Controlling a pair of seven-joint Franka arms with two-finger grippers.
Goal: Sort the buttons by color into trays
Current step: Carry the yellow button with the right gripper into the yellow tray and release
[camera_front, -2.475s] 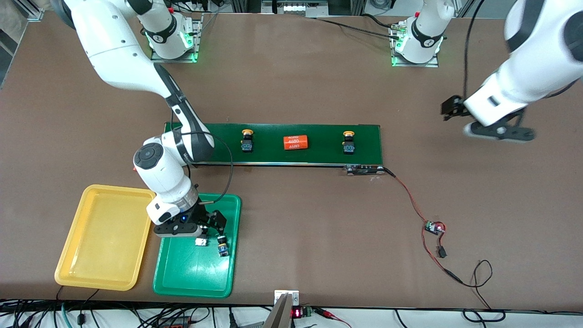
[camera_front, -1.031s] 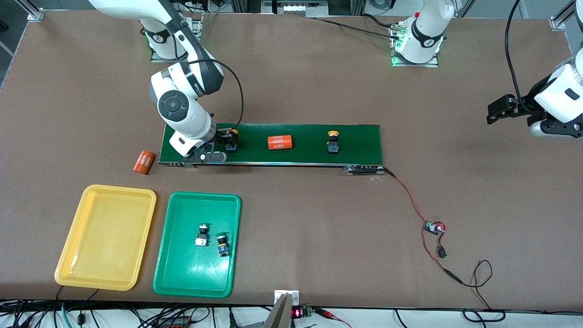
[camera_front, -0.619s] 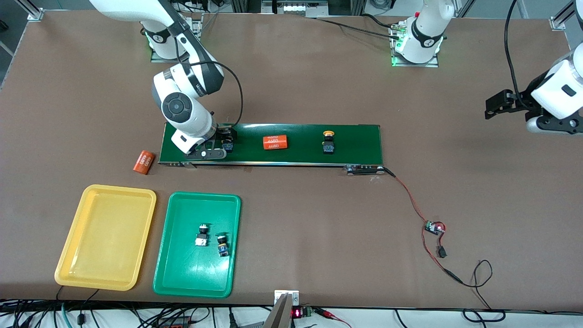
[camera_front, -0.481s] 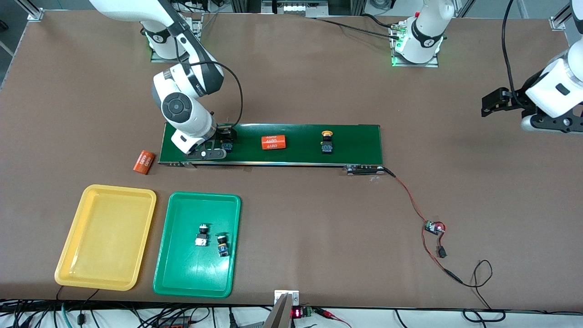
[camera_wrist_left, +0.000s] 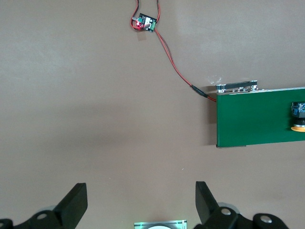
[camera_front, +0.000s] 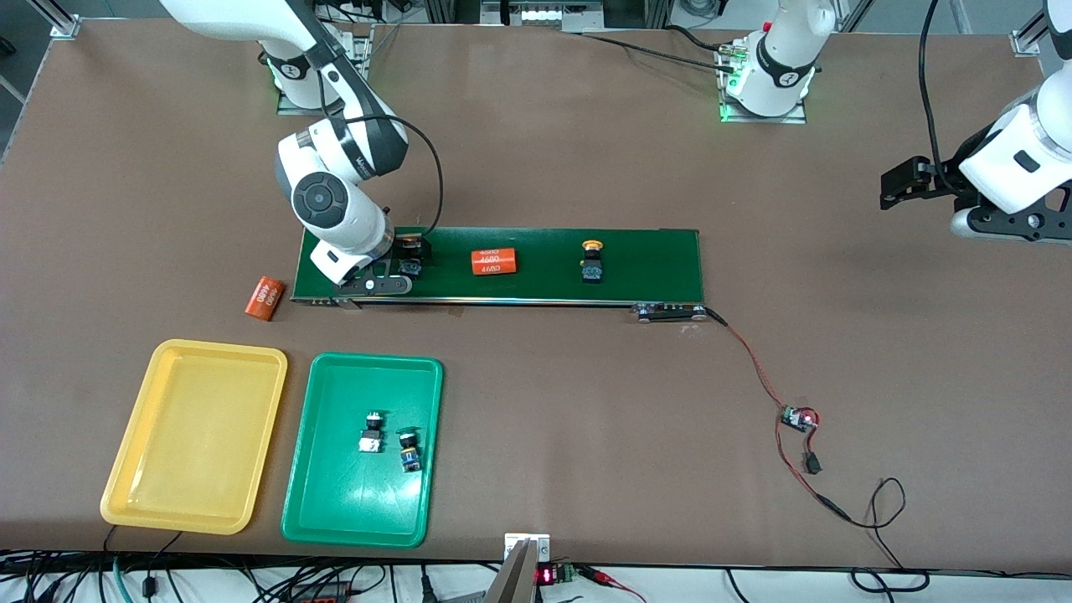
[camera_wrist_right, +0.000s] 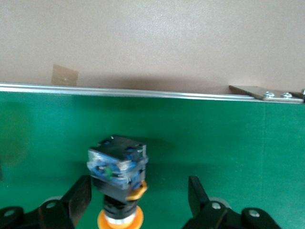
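Observation:
A yellow-capped button [camera_wrist_right: 116,162] lies on the dark-green belt [camera_front: 653,260] at the right arm's end, its blue-and-black body and orange cap showing. My right gripper [camera_wrist_right: 139,193] is down over it, open. One finger [camera_wrist_right: 82,193] sits close against the button and the other finger [camera_wrist_right: 196,193] stands apart from it. A second yellow-capped button [camera_front: 592,260] rides mid-belt. Two green-capped buttons [camera_front: 369,431] [camera_front: 408,448] lie in the green tray [camera_front: 335,502]. The yellow tray [camera_front: 194,435] beside it holds nothing. My left gripper [camera_wrist_left: 141,200] hangs open over bare table off the belt's other end.
An orange cylinder marked 4680 [camera_front: 492,262] lies on the belt between the two buttons. Another orange cylinder [camera_front: 265,298] rests on the table just off the belt's end. A small circuit board [camera_front: 798,417] with red and black wires trails from the belt's motor end.
The belt has carried the cylinder and the mid-belt button toward the right arm's end. The right gripper's fingers have drawn in around the button there. The left arm has drifted slightly.

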